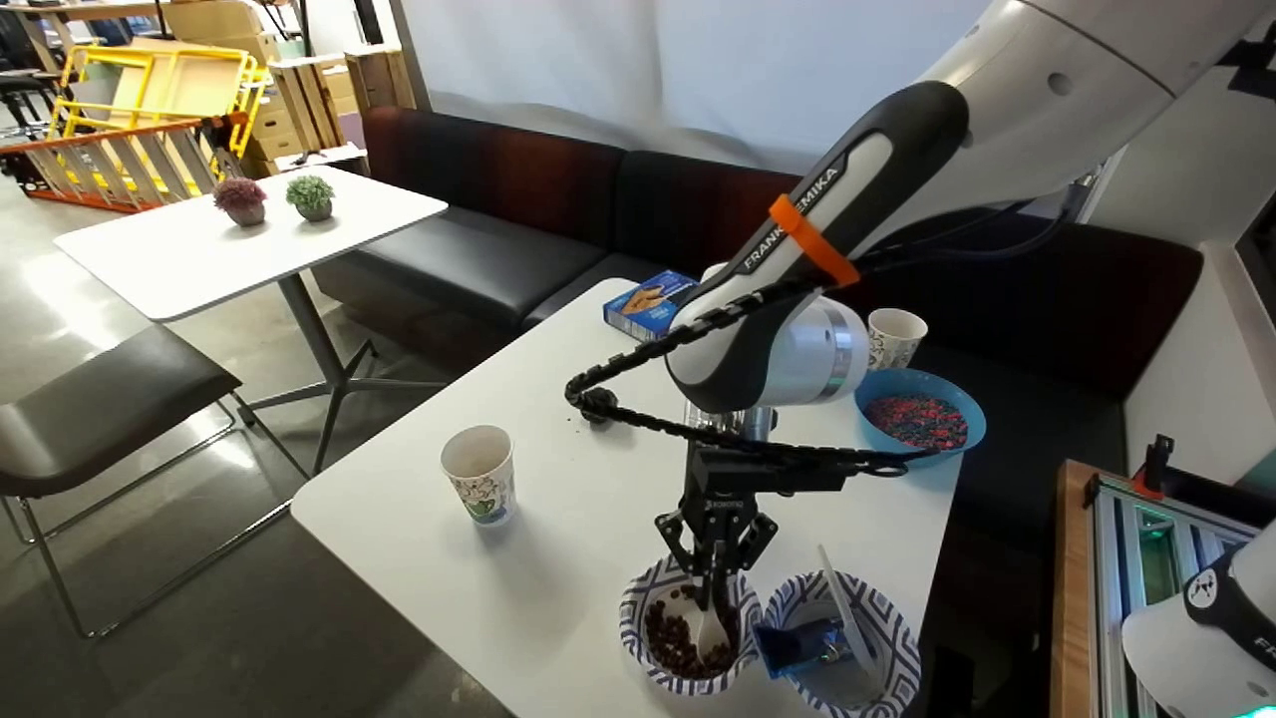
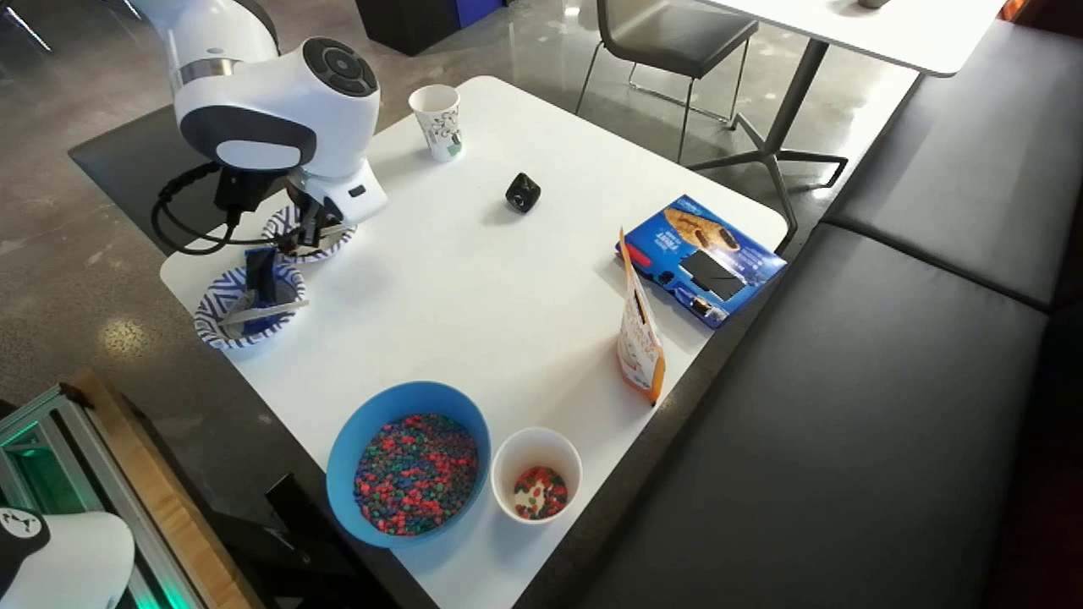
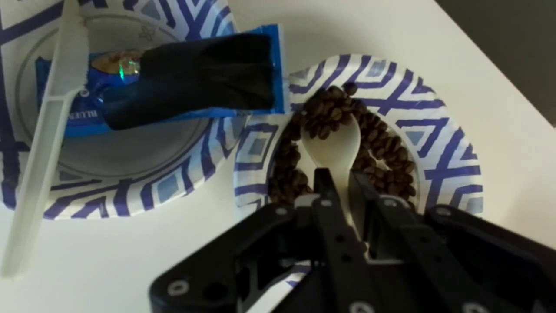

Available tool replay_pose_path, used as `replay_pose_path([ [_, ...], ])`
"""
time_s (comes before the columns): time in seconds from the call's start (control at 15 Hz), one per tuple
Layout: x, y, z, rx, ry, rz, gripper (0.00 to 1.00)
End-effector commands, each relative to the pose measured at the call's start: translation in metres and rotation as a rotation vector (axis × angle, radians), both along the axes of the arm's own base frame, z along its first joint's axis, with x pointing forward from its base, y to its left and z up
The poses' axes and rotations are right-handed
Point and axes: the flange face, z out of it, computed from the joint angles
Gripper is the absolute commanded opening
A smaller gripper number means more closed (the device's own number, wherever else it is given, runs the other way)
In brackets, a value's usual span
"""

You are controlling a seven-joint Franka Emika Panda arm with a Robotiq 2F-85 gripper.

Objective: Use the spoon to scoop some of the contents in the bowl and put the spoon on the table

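White table [image 1: 588, 489] with rounded corners, work sitting near one edge. Gripper [image 3: 340, 184] is clamped on the spoon [image 3: 332, 148], handle pinched. Spoon is down in the patterned bowl [image 3: 449, 165], tip hidden under the contents [image 3: 388, 163], dark bean-like bits; back half of its scoop bare. Step looks like scooping, load partial, putting-down not yet done. To do it well: nudge tip forward and low under the pile, level the scoop by lowering the handle, lift straight and slow. Don't press; a light bowl could slide, a thin handle could twist.

Edges: patterned dish [image 3: 108, 198] right beside, rims touching or nearly, can't tell. Its packet [image 3: 186, 82] pokes out at our bowl's rim and its knife [image 3: 46, 148] overhangs, so no sideways sweep that way. Table edge also near, per wrist view. More room toward the paper cup [image 1: 483, 479] and black cube [image 2: 523, 194]; looks a good stretch for laying the spoon down. Farther: blue bowl [image 2: 341, 478] and blue box [image 2: 711, 254] limit the other end, then bench [image 1: 464, 261] and small table [image 1: 199, 274] beyond.
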Motion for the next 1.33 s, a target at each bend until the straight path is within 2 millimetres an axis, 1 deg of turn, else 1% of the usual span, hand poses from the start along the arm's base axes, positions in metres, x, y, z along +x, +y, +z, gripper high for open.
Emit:
replay_pose_path([
  [0.0, 0.003, -0.004, -0.002, 0.065, 0.029, -0.01, 0.03],
  [0.27, 0.005, -0.016, 0.005, 0.12, 0.059, -0.043, 0.03],
  [0.8, 0.019, -0.053, 0.023, 0.233, 0.124, -0.124, 0.03],
  [1.07, 0.021, -0.062, 0.037, 0.3, 0.181, -0.154, 0.03],
  [1.27, 0.021, -0.065, 0.051, 0.382, 0.261, -0.17, 0.03],
])
